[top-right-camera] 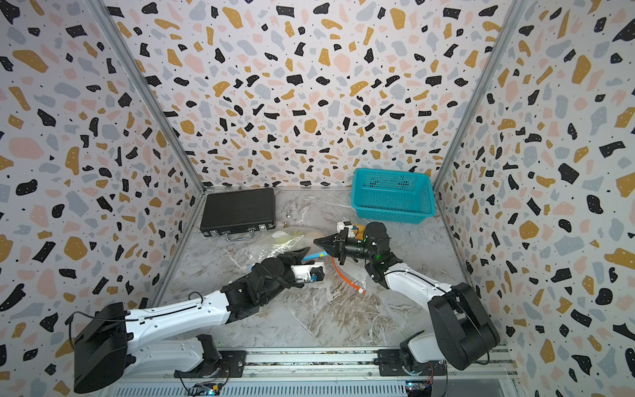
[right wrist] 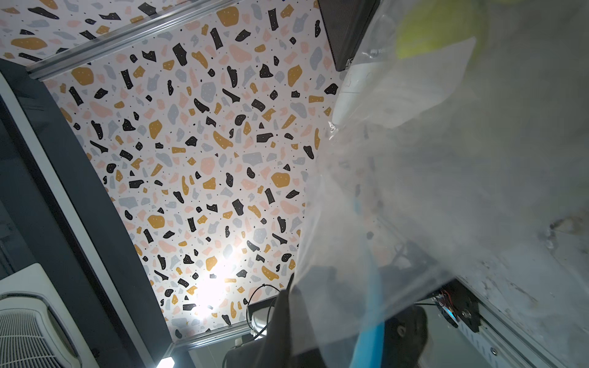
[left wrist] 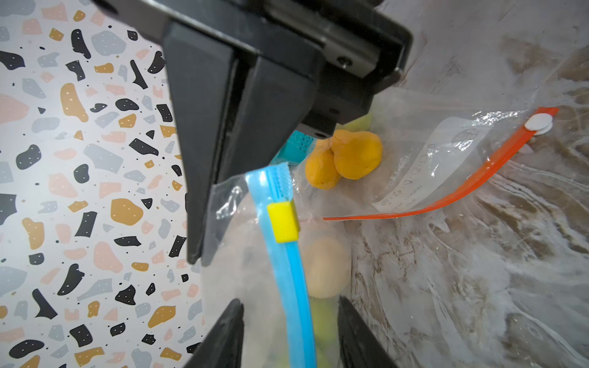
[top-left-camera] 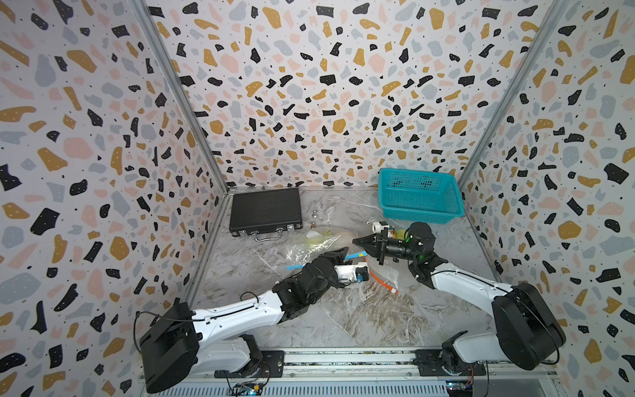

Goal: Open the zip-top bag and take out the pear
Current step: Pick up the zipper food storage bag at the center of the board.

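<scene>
The left gripper (left wrist: 290, 301) stands partly open. Its two black fingers (left wrist: 223, 334) sit on either side of the blue zip strip (left wrist: 291, 280), with a gap showing on both sides, so nothing is pinched between them. Just beyond its fingertips, the yellow slider (left wrist: 283, 222) sits on that strip, near the strip's end.

The right gripper (top-left-camera: 357, 241) is closed. It clamps the clear plastic corner of the blue-zip bag (left wrist: 236, 204) just beside the strip's end and holds that edge up off the marble table (left wrist: 478, 286). In the right wrist view, the bag's film hangs straight out from between its fingers.

Inside the held bag, a pale yellow-green fruit (left wrist: 325, 267) shows through the plastic; it seems to be the pear. It lies below the slider and next to the strip.

A second bag, the orange-zip bag (left wrist: 430, 159), lies flat on the table beside the first, with a white slider (left wrist: 538, 122) at one end of its zip. Two orange pear-shaped fruits (left wrist: 357, 153) show through its plastic.

At the back of the table, a teal basket (top-left-camera: 419, 199) and a closed black case (top-left-camera: 266, 209) stand well apart from both grippers.
</scene>
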Controlling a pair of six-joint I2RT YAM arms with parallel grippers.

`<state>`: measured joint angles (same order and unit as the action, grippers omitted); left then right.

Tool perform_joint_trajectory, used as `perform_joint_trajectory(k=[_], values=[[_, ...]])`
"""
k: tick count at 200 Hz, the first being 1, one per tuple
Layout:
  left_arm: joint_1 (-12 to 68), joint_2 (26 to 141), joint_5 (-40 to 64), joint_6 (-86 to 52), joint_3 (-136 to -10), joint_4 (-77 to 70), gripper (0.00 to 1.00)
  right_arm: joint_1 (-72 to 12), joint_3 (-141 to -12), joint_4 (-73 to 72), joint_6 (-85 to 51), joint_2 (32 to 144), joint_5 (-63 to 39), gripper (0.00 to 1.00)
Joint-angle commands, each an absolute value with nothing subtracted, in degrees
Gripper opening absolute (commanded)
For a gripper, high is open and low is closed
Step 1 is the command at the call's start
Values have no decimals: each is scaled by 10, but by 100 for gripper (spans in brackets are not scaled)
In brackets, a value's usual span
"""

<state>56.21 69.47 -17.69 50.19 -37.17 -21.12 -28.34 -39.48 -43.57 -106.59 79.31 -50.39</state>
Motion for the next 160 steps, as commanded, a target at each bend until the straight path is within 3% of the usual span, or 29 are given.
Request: perform_joint_trajectory(k=[1, 49, 79, 101, 119, 135, 160], values=[[553, 694, -191, 508, -381, -262, 43, -281, -390, -473, -1079, 761, -505, 0], [527, 678, -152, 469, -423, -194, 20, -282, -371, -476, -1090, 735, -503, 0], [526, 657, -131, 450, -461, -107, 0, -281, -367, -478, -1091, 730, -504, 0], [526, 652, -110, 426, -515, 1, 0, -281, -373, -496, -1094, 739, -509, 4], [523, 650, -78, 412, -546, 70, 0, -281, -391, -494, -1080, 747, -522, 14], [520, 649, -41, 400, -573, 135, 0, -278, -419, -468, -1035, 758, -551, 29], [488, 652, 36, 368, -627, 233, 0, -245, -462, -380, -920, 754, -597, 39]])
